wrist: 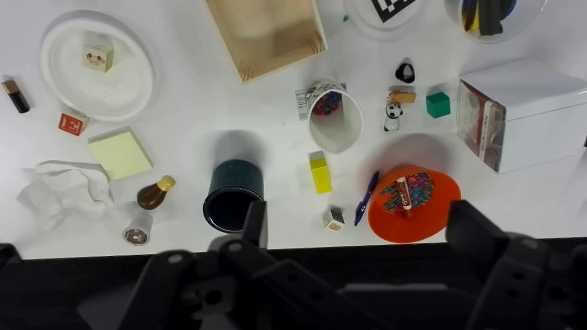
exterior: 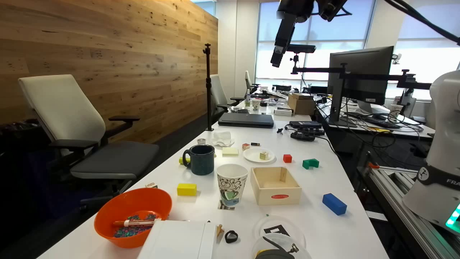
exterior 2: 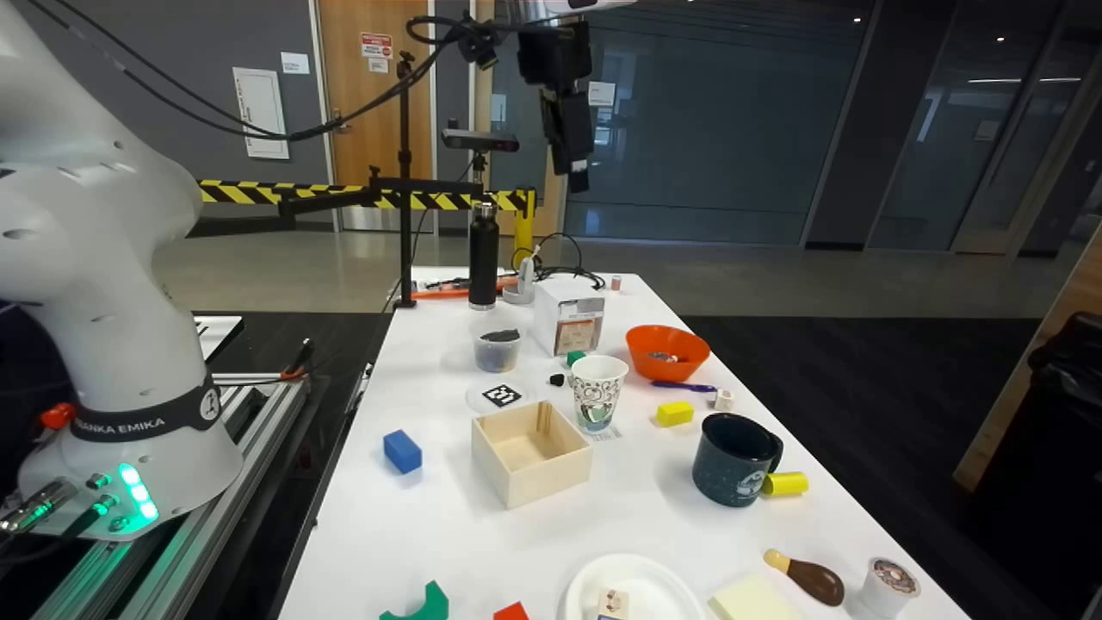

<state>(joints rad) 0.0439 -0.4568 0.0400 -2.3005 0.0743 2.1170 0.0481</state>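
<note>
Jaws wide apart, empty, high above white surface (exterior: 345, 237). One speckled mug (wrist: 236, 176), one orange bowl (wrist: 408, 229) near long edge opposite robot base (exterior: 427, 201). One paper cup (exterior: 231, 183), one wooden box (exterior: 276, 190) inward. Wood-panelled wall (exterior: 125, 43) behind.

I see a dark teal, speckled cylindrical mug (exterior: 202, 162), which stands upright on the white table (wrist: 192, 105). Its handle turns toward the closest long edge, and its side carries a pale print. The inside is too dark to tell the content. Along this same edge, well apart, a round orange bowl (exterior: 134, 201), seemingly of plastic, also sits upright. It contains small multicoloured pieces (wrist: 421, 183), with a white-and-brown marker (wrist: 404, 195) lying on them.
</note>
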